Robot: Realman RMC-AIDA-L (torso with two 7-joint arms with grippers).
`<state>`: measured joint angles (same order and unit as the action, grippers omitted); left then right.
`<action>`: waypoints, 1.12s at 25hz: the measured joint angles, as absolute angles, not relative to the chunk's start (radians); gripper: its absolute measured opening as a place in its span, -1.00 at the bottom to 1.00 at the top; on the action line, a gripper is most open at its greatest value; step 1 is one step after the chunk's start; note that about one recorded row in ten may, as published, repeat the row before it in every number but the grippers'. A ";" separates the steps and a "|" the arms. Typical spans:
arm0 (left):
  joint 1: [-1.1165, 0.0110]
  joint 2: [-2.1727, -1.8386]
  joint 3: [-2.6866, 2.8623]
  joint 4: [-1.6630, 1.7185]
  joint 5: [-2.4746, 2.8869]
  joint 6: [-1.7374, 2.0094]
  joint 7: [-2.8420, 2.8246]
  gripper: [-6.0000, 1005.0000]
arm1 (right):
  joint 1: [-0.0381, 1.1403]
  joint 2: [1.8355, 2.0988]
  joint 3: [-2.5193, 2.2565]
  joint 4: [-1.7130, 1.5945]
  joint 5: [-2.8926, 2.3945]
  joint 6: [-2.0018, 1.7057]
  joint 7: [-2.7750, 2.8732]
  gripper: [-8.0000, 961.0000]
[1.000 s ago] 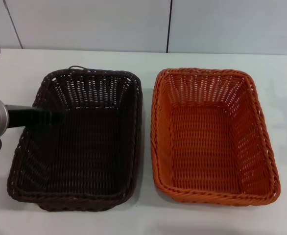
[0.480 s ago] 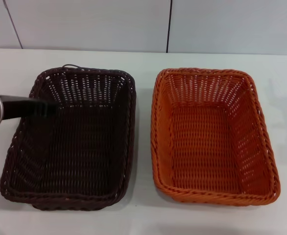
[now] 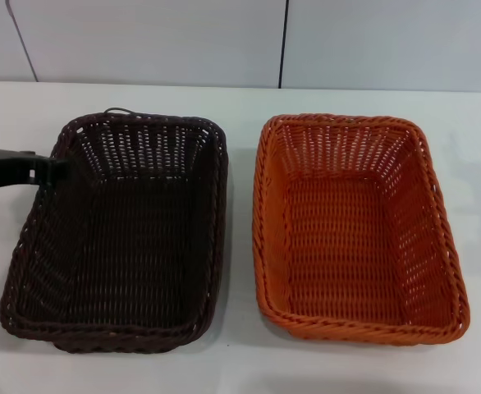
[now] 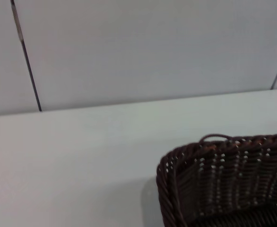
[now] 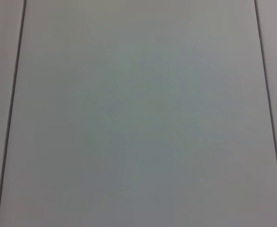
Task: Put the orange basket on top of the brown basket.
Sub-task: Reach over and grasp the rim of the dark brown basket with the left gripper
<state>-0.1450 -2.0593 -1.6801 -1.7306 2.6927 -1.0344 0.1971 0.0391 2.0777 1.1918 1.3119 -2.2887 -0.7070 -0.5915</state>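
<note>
Head view | left end effector (image 3: 48, 171) at brown basket (image 3: 125, 246) rim, grip unclear | orange basket (image 3: 355, 230) apart

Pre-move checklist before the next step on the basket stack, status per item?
1. Orange basket free to lift: ok, flat on the table, nothing inside.
2. Brown basket ready to receive: ok, nothing inside it.
3. Baskets apart: ok, a strip of table shows between their rims.
4. Left gripper out of the way: not ok, it sits at the brown basket's left rim; grip state cannot tell.
5. Right gripper placed for the orange basket: cannot tell, it appears in no view; its wrist camera shows only wall.
6. Stacking done: not ok, the baskets sit side by side.
</note>
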 joint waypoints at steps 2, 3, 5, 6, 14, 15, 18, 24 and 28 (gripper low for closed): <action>-0.145 -2.059 -1.682 -1.727 2.693 -1.027 0.200 -0.04 | 0.043 2.078 1.192 1.312 -2.289 -0.707 -0.591 0.62; -0.145 -2.059 -1.686 -1.721 2.693 -1.022 0.202 -0.04 | 0.045 2.078 1.192 1.312 -2.289 -0.707 -0.591 0.62; -0.150 -2.059 -1.698 -1.701 2.689 -1.021 0.211 0.05 | 0.050 2.078 1.190 1.313 -2.289 -0.707 -0.591 0.62; -0.156 -2.059 -1.708 -1.683 2.686 -1.022 0.219 0.09 | 0.052 2.079 1.190 1.313 -2.289 -0.707 -0.591 0.62; -0.177 -2.059 -1.719 -1.612 2.667 -1.027 0.223 0.59 | 0.076 2.078 1.188 1.306 -2.262 -0.706 -0.591 0.62; -0.178 -2.059 -1.719 -1.603 2.666 -1.026 0.223 0.61 | 0.077 2.078 1.188 1.305 -2.262 -0.706 -0.591 0.62; -0.180 -2.061 -1.720 -1.593 2.660 -1.025 0.223 0.65 | 0.080 2.077 1.190 1.305 -2.261 -0.706 -0.593 0.62; -0.182 -2.062 -1.715 -1.590 2.647 -1.038 0.223 0.69 | 0.086 2.076 1.192 1.303 -2.261 -0.705 -0.595 0.62; -0.194 -2.061 -1.717 -1.577 2.645 -1.061 0.223 0.68 | 0.086 2.075 1.192 1.302 -2.261 -0.705 -0.596 0.62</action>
